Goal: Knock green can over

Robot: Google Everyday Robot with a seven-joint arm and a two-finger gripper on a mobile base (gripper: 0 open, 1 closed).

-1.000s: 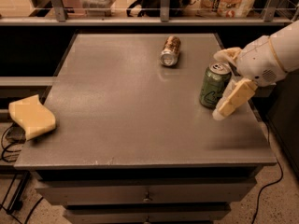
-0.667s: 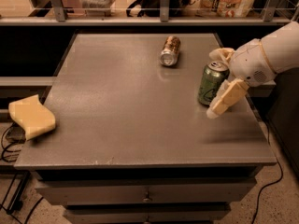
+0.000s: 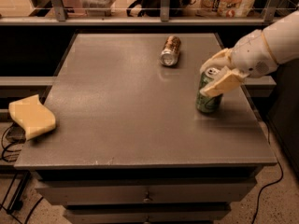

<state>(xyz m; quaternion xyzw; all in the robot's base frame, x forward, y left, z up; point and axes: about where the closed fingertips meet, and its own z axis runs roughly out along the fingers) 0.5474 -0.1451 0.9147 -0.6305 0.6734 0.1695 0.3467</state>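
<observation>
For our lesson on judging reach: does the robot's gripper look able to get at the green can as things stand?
Probably yes. The gripper is right at the top of the green can, which stands near the right edge of the table, and nothing lies between them.

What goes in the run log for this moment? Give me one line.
gripper: at top of green can, right side | green can: standing, not knocked over | brown can: lying, far side

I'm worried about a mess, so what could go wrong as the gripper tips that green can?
The gripper is at the top of the green can, which stands near the table's right edge; once tipped it may roll off. It could also roll into the brown can lying farther back.
</observation>
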